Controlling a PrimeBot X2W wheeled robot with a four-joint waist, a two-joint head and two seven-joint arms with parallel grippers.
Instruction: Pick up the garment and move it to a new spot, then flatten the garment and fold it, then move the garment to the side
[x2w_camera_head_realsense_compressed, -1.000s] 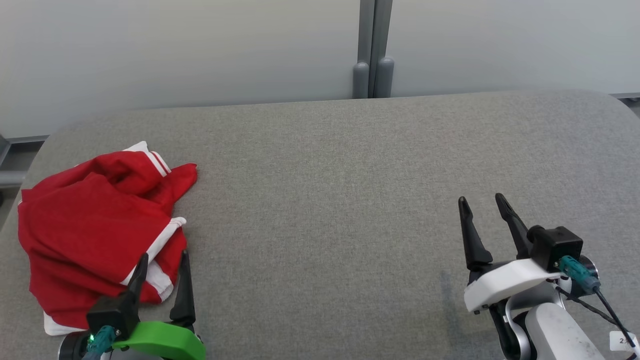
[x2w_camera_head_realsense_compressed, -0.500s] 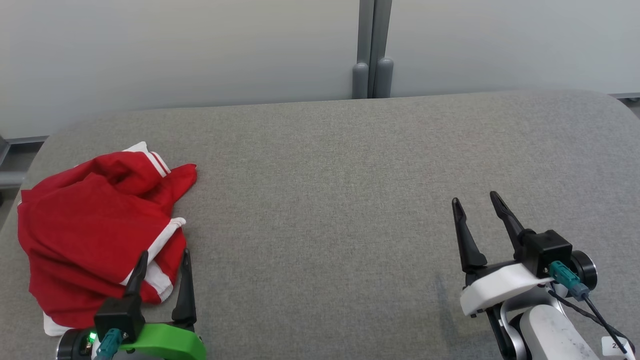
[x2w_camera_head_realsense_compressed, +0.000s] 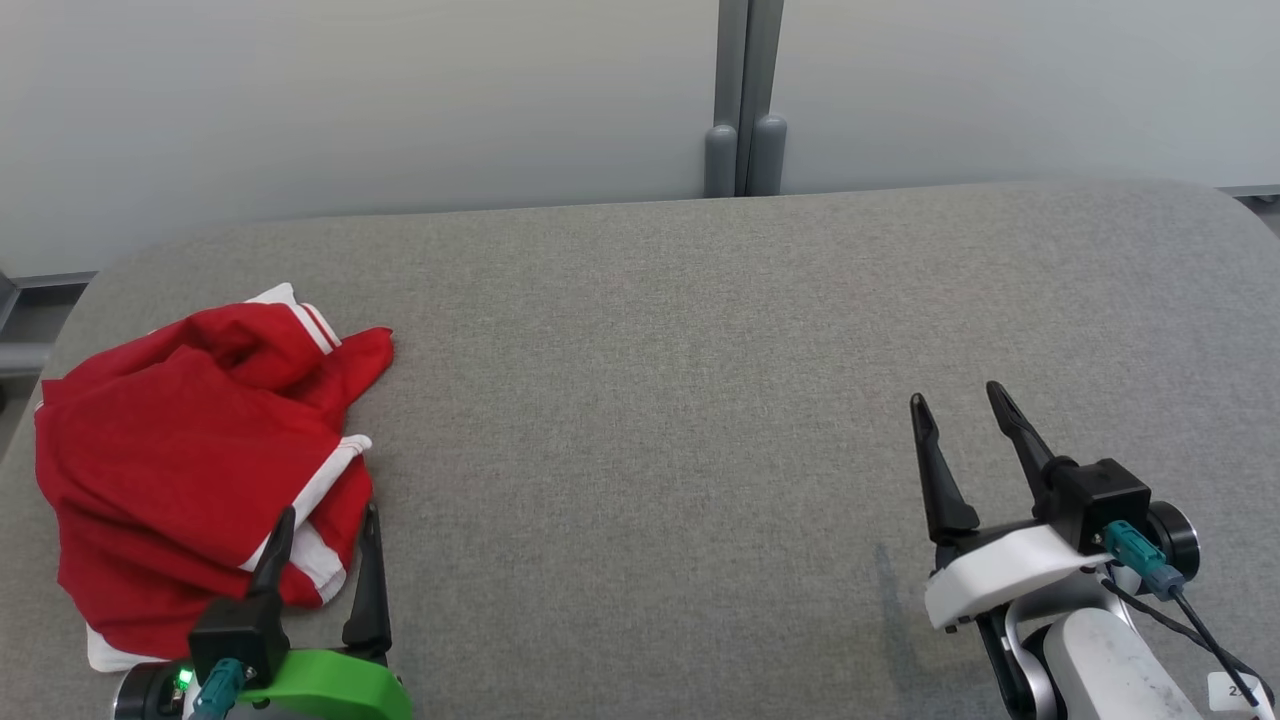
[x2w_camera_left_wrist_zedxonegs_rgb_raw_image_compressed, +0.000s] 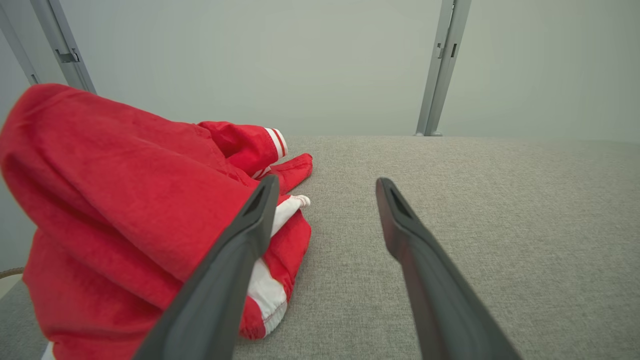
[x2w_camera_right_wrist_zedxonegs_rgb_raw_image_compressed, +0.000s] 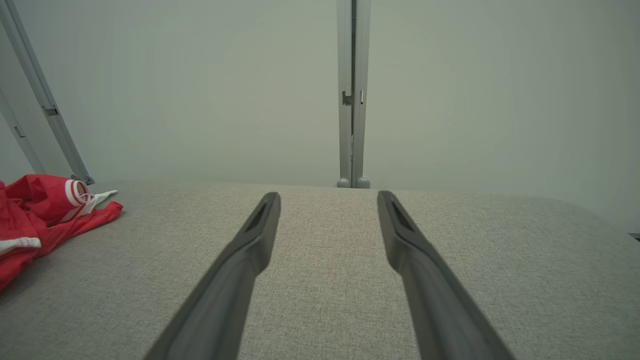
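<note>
Garment (x2w_camera_head_realsense_compressed: 170, 470) near corner hidden behind left tool (x2w_camera_head_realsense_compressed: 330, 510); cropped by right wrist view's left edge.

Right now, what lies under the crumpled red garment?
The garment lies crumpled on the grey table, which shows bare beside it. White cloth peeks out from under its near edge. Whatever else might sit beneath the heap is covered by the cloth.

A crumpled red garment (x2w_camera_head_realsense_compressed: 180, 450) with white stripes lies heaped at the table's left end.
</note>
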